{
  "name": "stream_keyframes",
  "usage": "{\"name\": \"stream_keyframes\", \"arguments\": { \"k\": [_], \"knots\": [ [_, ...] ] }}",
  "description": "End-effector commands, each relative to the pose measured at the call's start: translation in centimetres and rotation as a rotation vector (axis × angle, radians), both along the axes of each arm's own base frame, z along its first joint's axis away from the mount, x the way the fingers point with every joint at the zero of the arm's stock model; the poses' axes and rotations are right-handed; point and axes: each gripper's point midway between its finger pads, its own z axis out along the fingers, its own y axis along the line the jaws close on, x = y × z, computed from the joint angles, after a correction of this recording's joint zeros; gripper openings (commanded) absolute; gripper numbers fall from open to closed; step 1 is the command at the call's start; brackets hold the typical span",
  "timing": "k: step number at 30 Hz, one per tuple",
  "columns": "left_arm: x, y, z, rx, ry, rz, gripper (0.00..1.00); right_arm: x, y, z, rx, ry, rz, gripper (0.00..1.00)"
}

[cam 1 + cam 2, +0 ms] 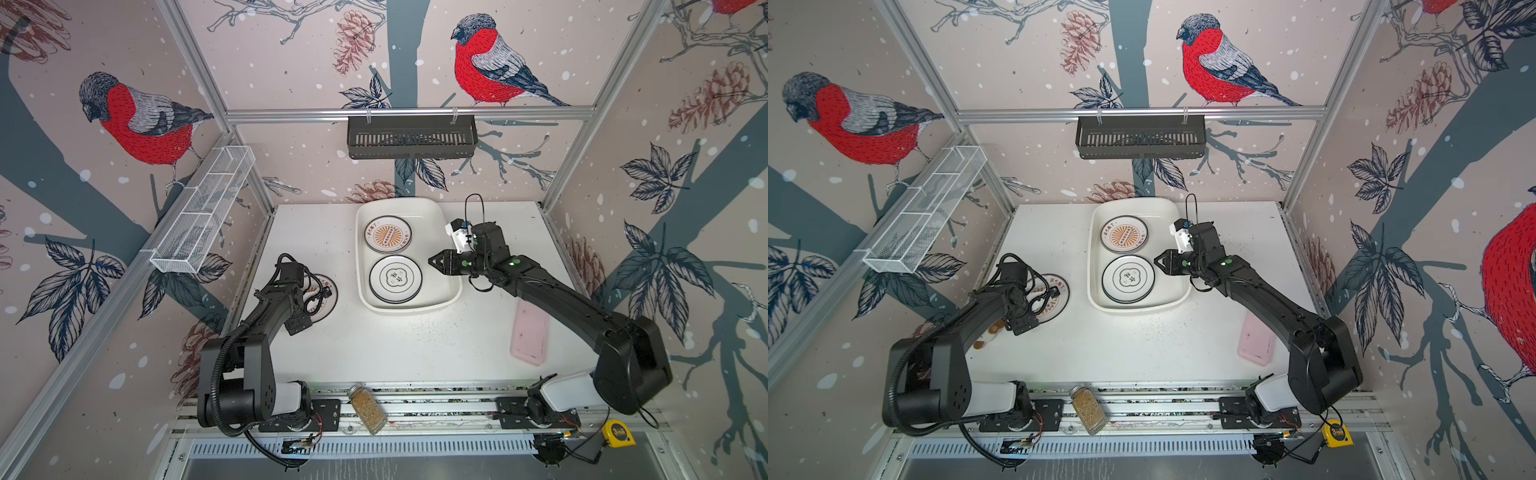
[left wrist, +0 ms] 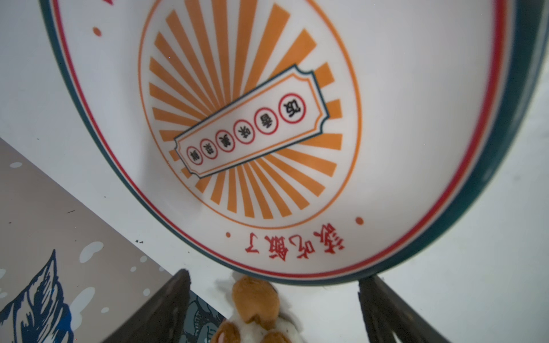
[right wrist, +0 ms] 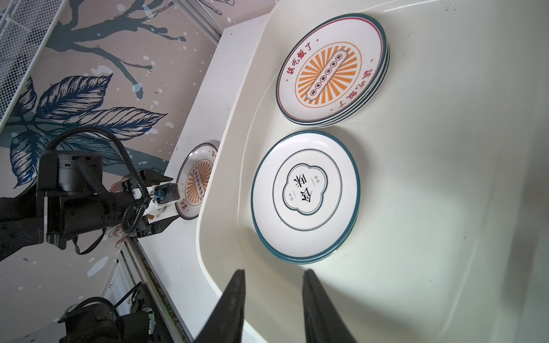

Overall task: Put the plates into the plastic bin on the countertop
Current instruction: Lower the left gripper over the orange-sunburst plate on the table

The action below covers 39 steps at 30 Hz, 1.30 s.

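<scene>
Cream-white plastic took centre stage: the large shallow rectangular bin (image 1: 409, 307) sat toward the back of the scuffed white worktop (image 1: 395, 345). Two stacks lay flat inside it, side by side and not touching. At the far end was a stack of round white plates with orange sunburst centres (image 1: 387, 235), several rims showing in the right wrist view (image 3: 331, 69). Nearer was a stack with thin dark rims and a cloud emblem (image 1: 395, 278).

One lone sunburst plate (image 1: 1059, 301) lay outside on the worktop, left of the bin and partly hidden under the left arm. The left claw (image 2: 276, 276) was spread wide at that plate's edge, its dark fingers (image 2: 175, 300) standing either side of the rim with nothing pinched. A fuzzy brown-and-white thing (image 2: 255, 300), too blurred to name, sat just beside the rim.

Over on the right, the right claw (image 1: 432, 262) hung above the bin's right side, near the cloud stack. Its fingers (image 3: 234, 303) were a little apart and empty. A flat pink rounded rectangle (image 1: 530, 336) lay well to the right, under the right arm.
</scene>
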Motion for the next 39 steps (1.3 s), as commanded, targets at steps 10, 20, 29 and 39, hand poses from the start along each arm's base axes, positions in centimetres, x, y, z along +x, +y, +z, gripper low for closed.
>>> {"name": "stream_keyframes", "arguments": {
  "k": [10, 20, 29, 39],
  "knots": [
    [4.8, -0.4, 1.3, -0.068, -0.16, 0.052, 0.88, 0.4, -0.2, -0.4, -0.008, 0.0, -0.012, 0.34],
    [8.3, -0.4, 1.1, -0.11, -0.216, 0.11, 0.88, 0.7, -0.4, -0.4, -0.011, 0.006, -0.019, 0.34],
    [9.5, -1.0, 1.9, -0.168, -0.213, 0.141, 0.88, 0.3, -0.7, -1.6, -0.039, 0.031, -0.018, 0.34],
    [8.3, -2.4, 5.8, -0.295, -0.246, 0.254, 0.88, -0.2, -0.8, -1.8, -0.035, 0.043, -0.023, 0.35]
  ]
}}
